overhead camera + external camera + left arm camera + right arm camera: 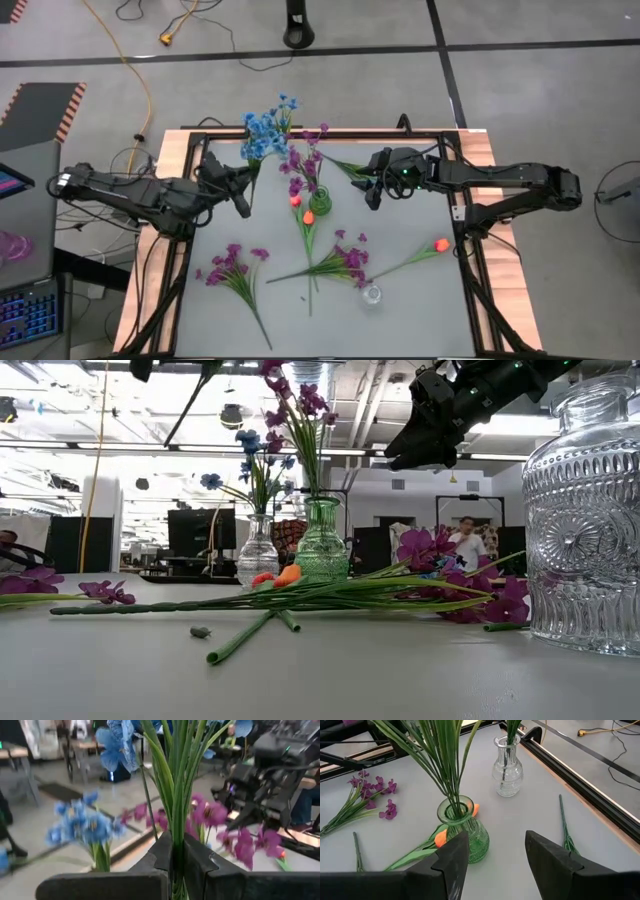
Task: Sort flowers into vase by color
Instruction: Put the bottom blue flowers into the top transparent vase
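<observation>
I hold a blue sprig (120, 742) upright in my left gripper (175, 870), fingers clamped on its stems; its clear vase (507, 767) stands at the far side, probably just beyond and right of that hand; my right gripper (495, 860) hovers part open to the right of the green vase (461, 827).

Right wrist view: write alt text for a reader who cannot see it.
The open right gripper hovers beside a green vase holding green stems, with two orange buds lying at its base. Behind stands a clear vase with stems, and purple flowers lie on the grey table.
</observation>
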### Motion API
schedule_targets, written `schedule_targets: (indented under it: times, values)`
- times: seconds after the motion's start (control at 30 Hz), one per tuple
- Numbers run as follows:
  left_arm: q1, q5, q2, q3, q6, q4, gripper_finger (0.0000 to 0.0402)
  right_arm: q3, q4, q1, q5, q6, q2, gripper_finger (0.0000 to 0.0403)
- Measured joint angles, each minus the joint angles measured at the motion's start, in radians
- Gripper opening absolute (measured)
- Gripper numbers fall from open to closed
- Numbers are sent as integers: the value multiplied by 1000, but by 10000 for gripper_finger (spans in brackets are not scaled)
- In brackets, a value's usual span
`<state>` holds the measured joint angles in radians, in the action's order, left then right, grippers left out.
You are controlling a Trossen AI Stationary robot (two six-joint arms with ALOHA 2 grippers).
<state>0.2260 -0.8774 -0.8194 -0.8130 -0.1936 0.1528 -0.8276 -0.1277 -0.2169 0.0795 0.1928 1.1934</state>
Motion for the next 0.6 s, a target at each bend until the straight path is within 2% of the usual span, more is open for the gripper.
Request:
schedule_targets:
  times: [0.2,0.37,0.5,0.6]
  values:
    - [-39,88,29,24,175,-128,11,0,0,0,0,0,0,223]
    - [-144,312,70,258,297,-533,11,0,1,-1,0,0,0,223]
    - [-272,459,119,446,277,-858,11,0,1,-1,0,0,0,223]
    - [-373,546,133,534,225,-945,11,0,1,-1,0,0,0,223]
